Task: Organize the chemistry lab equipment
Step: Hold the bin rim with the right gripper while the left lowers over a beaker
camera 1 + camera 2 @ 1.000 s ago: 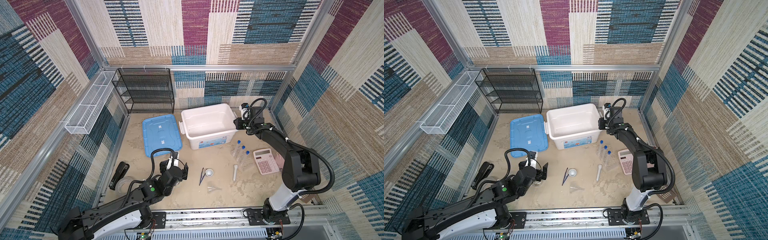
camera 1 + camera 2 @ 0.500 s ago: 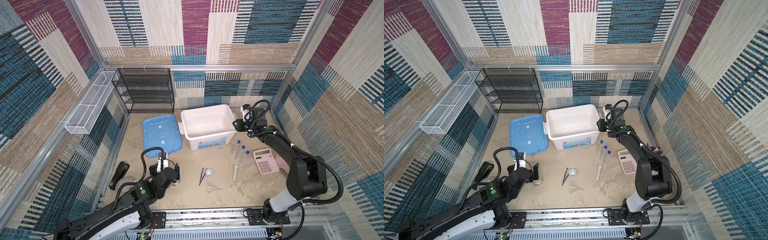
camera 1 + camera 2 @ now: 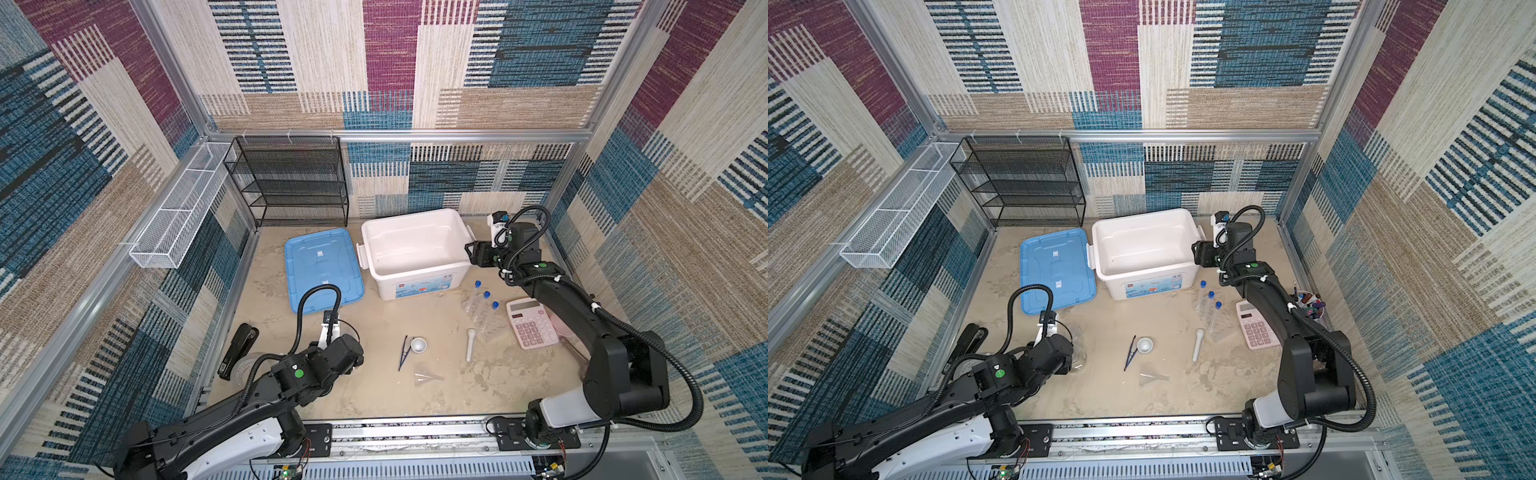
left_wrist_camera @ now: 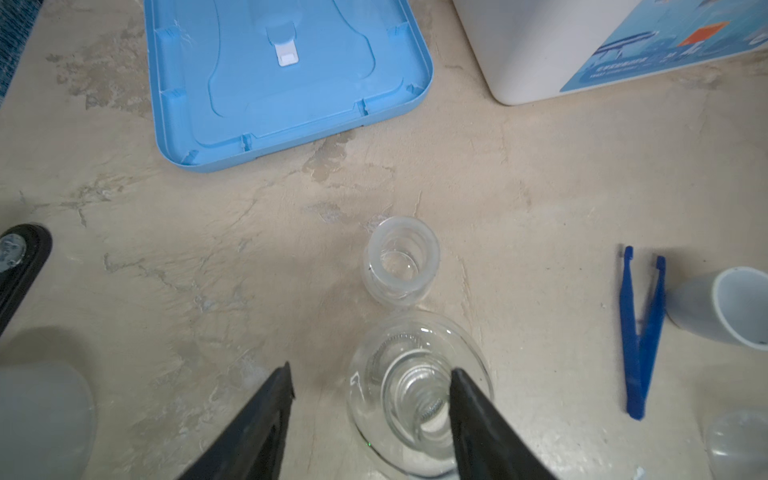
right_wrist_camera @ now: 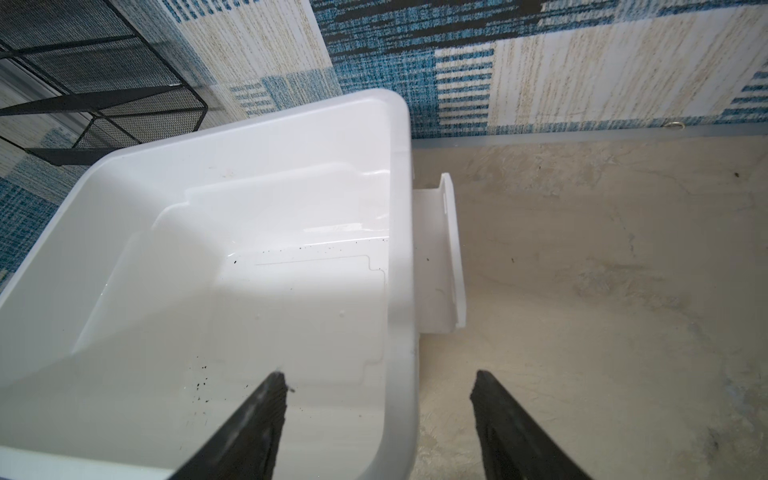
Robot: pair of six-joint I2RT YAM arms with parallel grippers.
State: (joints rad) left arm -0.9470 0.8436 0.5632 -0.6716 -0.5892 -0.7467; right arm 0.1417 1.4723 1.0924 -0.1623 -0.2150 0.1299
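L gripper [image 4: 370, 374]: jaws apart astride neck of flask [image 4: 399, 361], glass against one jaw, no grip yet. Flask nr front-left corner of table [image 3: 374, 399]. Step, prob.: grasping flask. Next: close on neck, lift. R gripper [image 5: 380, 376]: jaws apart over wall of white bin [image 5: 399, 208], empty.

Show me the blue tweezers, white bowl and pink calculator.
blue tweezers [image 4: 639, 390]: left wrist view, near the joined end.
white bowl [image 3: 418, 344]: in a top view, its hollow.
pink calculator [image 3: 531, 329]: in a top view, its keypad.
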